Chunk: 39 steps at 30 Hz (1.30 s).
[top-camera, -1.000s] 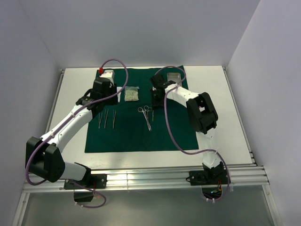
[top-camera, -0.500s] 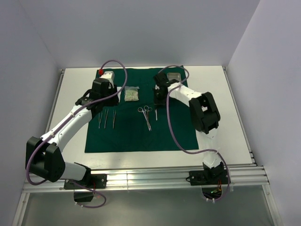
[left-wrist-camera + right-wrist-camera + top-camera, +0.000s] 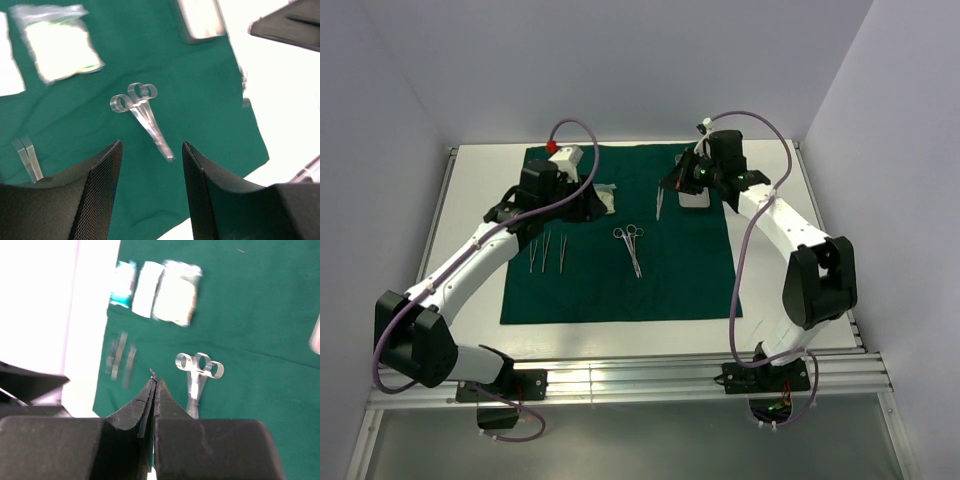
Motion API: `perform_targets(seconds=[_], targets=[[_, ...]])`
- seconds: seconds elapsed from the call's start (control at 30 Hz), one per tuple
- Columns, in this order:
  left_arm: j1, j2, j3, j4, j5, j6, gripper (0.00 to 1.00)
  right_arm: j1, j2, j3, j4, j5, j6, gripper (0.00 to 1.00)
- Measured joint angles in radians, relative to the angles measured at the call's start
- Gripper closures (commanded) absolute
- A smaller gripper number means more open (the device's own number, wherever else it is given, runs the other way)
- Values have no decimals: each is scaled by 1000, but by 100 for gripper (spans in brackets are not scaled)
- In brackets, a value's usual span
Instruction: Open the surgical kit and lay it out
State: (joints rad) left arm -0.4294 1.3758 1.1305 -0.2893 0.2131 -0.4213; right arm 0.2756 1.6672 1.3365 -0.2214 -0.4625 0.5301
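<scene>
Tweezers [image 3: 659,205] now hang pinched in the closed right claw [image 3: 154,382], lifted off the green cloth [image 3: 620,290] beside the clamps [image 3: 631,245]; repositioning appears underway. Left claw [image 3: 152,150] hovers open, empty.

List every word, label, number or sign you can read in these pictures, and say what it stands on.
No text can be read in any view.
packets: any print on them is too blurred to read.
steel tray, clamps, green cloth: no marks show on them.
</scene>
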Motion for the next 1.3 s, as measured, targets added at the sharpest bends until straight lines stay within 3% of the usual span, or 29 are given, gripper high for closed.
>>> perform_targets(seconds=[0.2,0.4,0.63,1.3], targets=[[-133,71,107,0,-19,-14,53,50,-21,-2,42,19,81,100],[-195,159,147,-13,-27,-21,60,101,-21,-1,34,58,87,100],[-211,213,189,-32,-27,-37,68,126,-21,-2,23,77,87,100],[-236,213,180,-30,-24,-41,71,131,-21,-2,18,76,90,100]])
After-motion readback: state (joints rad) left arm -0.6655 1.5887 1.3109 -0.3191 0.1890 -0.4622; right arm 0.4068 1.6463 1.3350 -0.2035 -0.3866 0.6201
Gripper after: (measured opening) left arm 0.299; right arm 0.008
